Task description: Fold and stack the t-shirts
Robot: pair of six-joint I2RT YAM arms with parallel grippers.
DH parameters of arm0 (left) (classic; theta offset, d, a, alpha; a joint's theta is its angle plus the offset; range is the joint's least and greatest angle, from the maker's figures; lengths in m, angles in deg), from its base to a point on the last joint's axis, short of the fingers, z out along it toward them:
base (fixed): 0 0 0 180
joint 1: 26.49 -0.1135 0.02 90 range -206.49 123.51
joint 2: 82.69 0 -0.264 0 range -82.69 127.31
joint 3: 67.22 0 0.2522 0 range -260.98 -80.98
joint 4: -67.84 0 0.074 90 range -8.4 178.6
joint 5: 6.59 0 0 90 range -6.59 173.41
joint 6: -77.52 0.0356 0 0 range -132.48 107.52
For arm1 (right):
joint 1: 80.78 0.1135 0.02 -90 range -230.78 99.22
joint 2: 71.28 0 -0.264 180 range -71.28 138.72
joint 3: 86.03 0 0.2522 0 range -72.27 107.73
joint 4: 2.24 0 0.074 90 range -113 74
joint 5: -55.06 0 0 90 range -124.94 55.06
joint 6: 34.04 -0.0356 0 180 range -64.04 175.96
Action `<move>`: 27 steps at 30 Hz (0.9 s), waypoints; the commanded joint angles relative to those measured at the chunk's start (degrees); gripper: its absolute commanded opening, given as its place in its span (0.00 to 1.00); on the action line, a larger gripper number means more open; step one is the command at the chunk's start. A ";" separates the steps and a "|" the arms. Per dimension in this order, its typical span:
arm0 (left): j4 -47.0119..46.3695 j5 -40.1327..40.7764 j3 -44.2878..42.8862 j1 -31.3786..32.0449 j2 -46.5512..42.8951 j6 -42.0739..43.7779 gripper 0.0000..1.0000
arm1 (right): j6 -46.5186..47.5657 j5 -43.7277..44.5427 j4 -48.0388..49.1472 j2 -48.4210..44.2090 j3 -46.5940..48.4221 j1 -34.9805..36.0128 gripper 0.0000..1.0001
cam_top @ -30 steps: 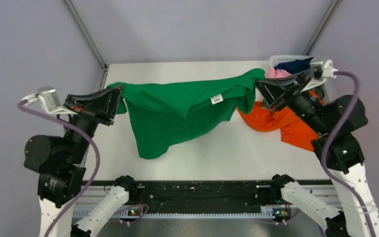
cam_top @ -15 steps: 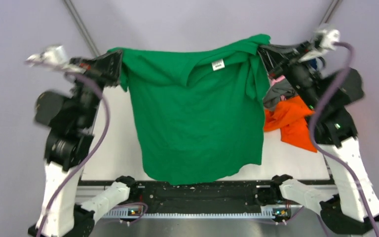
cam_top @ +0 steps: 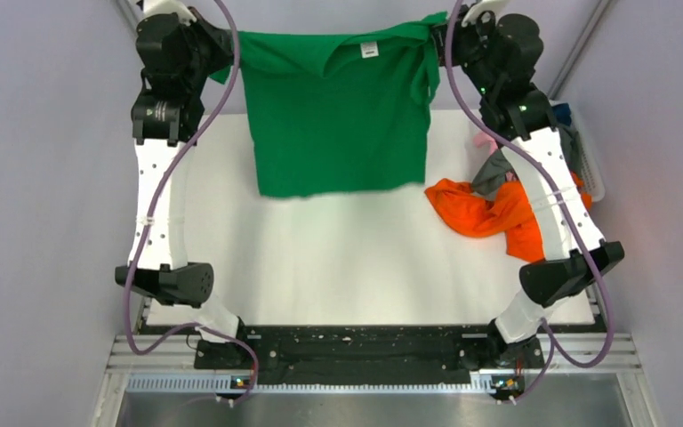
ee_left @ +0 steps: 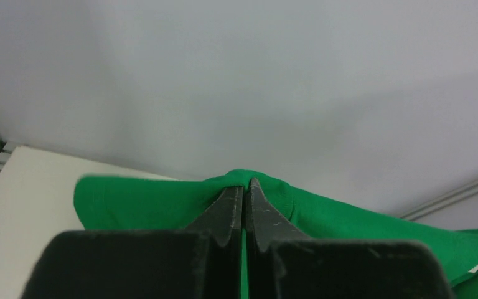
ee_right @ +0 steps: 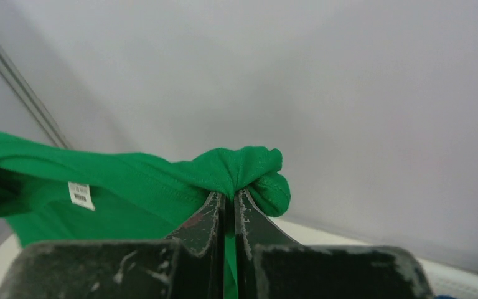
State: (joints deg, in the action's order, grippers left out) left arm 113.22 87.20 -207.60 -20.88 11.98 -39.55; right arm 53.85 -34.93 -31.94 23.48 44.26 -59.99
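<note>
Holding the green t-shirt [cam_top: 338,116] up by its two shoulders, high above the far part of the table [cam_top: 338,276], spread between the two arms and hanging quite flat, with the neck label [cam_top: 369,50] turned to the top camera and the lower hem hanging free. Clamped tight on a bunched fold of one shoulder with the left gripper [ee_left: 245,187]. Clamped in the same way on the other shoulder with the right gripper [ee_right: 229,194], with a small roll of green cloth bulging over the fingertips.

Probably the moment for laying the shirt down flat before folding. To do it well:

- Keep both grips closed and at equal height.
- Keep the cloth gently tight between them, to avoid sagging at the neck.
- Lower slowly, touching down with the hem first.
- Then draw the shoulders towards the near edge while descending, to trail the body out without wrinkles.
- Stay to the left of the orange t-shirt [cam_top: 480,209] and the grey one [cam_top: 498,165], heaped at the right side beside the white basket [cam_top: 591,173]; otherwise a risk of dragging them along.
- Release only after resting both shoulders on the table.
</note>
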 commanded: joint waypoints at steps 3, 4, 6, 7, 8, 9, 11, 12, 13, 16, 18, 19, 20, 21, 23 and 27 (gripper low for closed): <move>-2.78 -2.80 1.97 -0.73 -9.27 0.31 0.00 | -2.92 -1.20 1.05 -7.81 -0.27 -0.36 0.00; -3.01 -2.33 5.45 -1.25 -11.61 0.41 0.00 | -4.09 -3.10 0.67 -9.64 -3.60 -0.35 0.00; -2.64 -1.12 13.52 -1.99 -15.37 1.05 0.00 | -6.01 -9.71 -1.52 -13.66 -11.39 -0.32 0.00; -2.22 -0.89 18.41 -2.15 -17.49 1.55 0.00 | -7.40 -11.03 -3.54 -15.67 -15.35 -0.24 0.00; -1.95 -0.47 23.55 -2.25 -20.11 1.96 0.00 | -9.38 -10.93 -5.30 -17.65 -21.84 0.09 0.00; -2.11 0.62 29.91 -2.26 -22.75 1.34 0.00 | -11.67 -10.69 -6.75 -20.10 -27.39 0.57 0.00; -4.97 2.77 43.69 -2.27 -28.51 -0.02 0.00 | -15.63 -11.15 -9.38 -24.43 -37.60 2.27 0.00; -6.19 4.26 52.31 -2.31 -30.79 -0.79 0.00 | -16.79 -12.15 -9.81 -26.25 -42.67 3.61 0.00; -6.69 5.86 57.74 -2.35 -32.64 -1.92 0.00 | -17.93 -12.60 -9.92 -27.68 -47.33 5.08 0.00; -4.86 10.58 69.57 -2.65 -35.29 -5.02 0.00 | -22.58 -15.34 -9.27 -29.10 -58.38 10.63 0.00; -2.20 13.23 74.59 -2.90 -35.12 -6.42 0.00 | -23.20 -16.83 -11.83 -27.39 -61.61 13.36 0.00; -0.23 14.96 76.38 -3.04 -34.37 -7.45 0.02 | -23.50 -16.30 -13.64 -26.31 -62.64 14.61 0.00; 1.05 16.89 77.77 -3.13 -33.60 -8.26 0.11 | -24.14 -15.71 -15.10 -25.47 -63.44 15.62 0.06; 2.31 18.54 78.86 -3.14 -32.61 -8.89 0.24 | -25.01 -15.71 -15.38 -24.88 -64.64 16.54 0.17; 5.25 21.23 79.63 -3.23 -30.67 -11.00 0.52 | -25.73 -17.16 -14.53 -24.33 -66.93 18.21 0.35; 8.26 22.08 78.01 -3.19 -29.38 -13.43 0.94 | -25.10 -17.41 -14.79 -26.36 -68.51 18.96 0.85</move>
State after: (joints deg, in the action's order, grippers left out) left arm 119.49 104.25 -127.35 -23.83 -17.44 -48.97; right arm 29.77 -51.19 -47.42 -0.32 -24.00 -41.87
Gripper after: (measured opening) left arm 0.719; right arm 0.686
